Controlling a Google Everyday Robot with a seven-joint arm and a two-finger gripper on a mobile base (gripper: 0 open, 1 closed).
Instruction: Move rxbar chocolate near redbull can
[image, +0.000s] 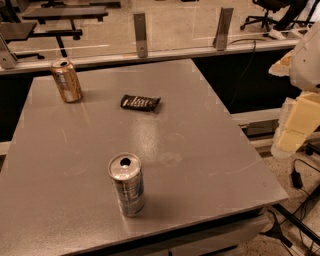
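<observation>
- Far L, rear corner of table (210, 150): gold-orange can (65, 80), upright, top opened. Not a task obj; well apart from everything else.
- Front, L of centre: redbull can (126, 184), upright, silver top w/ open tab hole, alone near front edge. Prob. light if emptied, so easy to tip w/ a nudge. Worth leaving a small gap when setting anything beside it.
- Centre-rear, a touch further R: rxbar chocolate (141, 102), lying flat on tabletop, long side running roughly L–R, slightly skewed. Well apart from redbull can, nearer gold-orange can.
- Handling, judged only: light, thin, somewhat pliable under a slick crinkly wrapper. Not fragile, but could slide or squash. Sits low, so little to catch from the side. Best bet prob. a top-down pinch across the short width, mid-length, to avoid droop at either end.
- Far R, beyond table's R edge: gripper (298, 119), pale yellow-white bulk, up beside table, well apart from bar. Open or closed: open. Holding nothing that shows; touching no task obj.
- Task prob. at its start: reach across to bar not yet made.
</observation>
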